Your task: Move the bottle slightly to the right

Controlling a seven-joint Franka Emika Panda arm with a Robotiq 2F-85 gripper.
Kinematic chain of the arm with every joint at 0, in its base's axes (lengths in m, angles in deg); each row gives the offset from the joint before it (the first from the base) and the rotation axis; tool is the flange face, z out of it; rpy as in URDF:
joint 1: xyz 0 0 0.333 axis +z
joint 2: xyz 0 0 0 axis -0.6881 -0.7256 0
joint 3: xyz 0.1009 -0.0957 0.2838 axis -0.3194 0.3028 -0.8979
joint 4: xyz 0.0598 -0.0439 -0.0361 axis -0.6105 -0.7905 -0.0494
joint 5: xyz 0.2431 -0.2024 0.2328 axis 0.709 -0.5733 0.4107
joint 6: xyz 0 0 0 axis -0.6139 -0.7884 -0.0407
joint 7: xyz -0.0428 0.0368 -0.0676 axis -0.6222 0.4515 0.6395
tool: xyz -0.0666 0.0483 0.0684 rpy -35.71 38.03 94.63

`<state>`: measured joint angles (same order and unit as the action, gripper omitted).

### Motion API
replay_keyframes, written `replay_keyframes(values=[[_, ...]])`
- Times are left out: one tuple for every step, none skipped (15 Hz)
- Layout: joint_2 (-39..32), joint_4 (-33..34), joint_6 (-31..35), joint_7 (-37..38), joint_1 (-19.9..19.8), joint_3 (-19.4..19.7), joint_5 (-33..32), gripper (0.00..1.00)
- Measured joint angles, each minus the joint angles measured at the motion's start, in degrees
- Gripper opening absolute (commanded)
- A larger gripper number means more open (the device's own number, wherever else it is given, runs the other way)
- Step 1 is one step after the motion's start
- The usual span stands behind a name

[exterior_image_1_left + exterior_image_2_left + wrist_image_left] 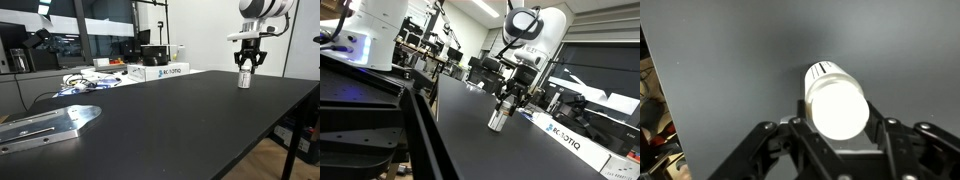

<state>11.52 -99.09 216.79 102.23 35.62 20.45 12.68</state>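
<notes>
The bottle [243, 79] is small, with a white cap and a pale greyish body. It stands upright on the black table [180, 125], near its far right part. It also shows in an exterior view [500, 119]. My gripper [248, 66] hangs straight over it, fingers spread, tips at about the cap's height [510, 100]. In the wrist view the white cap [837, 106] fills the gap between the two fingers of the gripper [840, 135]. I see no clear squeeze on the cap.
White Robotiq boxes [160, 71] and loose cables [85, 82] lie at the table's far edge; the boxes also show in an exterior view [565, 138]. A metal bracket plate [45, 123] lies at the near left. The table's right edge [300, 105] is near the bottle.
</notes>
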Motion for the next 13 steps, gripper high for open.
replay_keyframes(values=[[0.02, 0.03, -0.03, 0.00, -0.01, 0.03, 0.01, 0.93], [0.17, 0.10, -0.09, -0.03, -0.04, 0.08, 0.02, 0.98], [0.51, 0.16, -0.27, -0.08, -0.07, 0.18, 0.02, 1.00], [1.14, 0.18, -0.63, -0.16, -0.11, 0.34, 0.01, 1.00], [1.96, 0.19, -1.11, -0.29, -0.14, 0.59, 0.01, 1.00], [3.04, 0.19, -1.87, -0.44, -0.25, 0.82, 0.01, 1.00], [4.22, 0.21, -2.79, -0.81, -0.51, 0.95, 0.09, 1.00], [5.65, 0.21, -3.98, -1.26, -0.94, 1.05, 0.11, 1.00], [6.98, 0.21, -5.09, -1.62, -1.35, 1.18, 0.11, 1.00], [8.25, 0.22, -6.14, -2.11, -1.82, 1.32, 0.10, 1.00], [9.34, 0.22, -7.25, -2.57, -2.25, 1.49, -0.12, 1.00], [10.25, 0.22, -8.15, -3.09, -2.67, 1.60, -0.22, 1.00], [10.79, 0.21, -8.65, -3.40, -2.96, 1.63, -0.25, 1.00]])
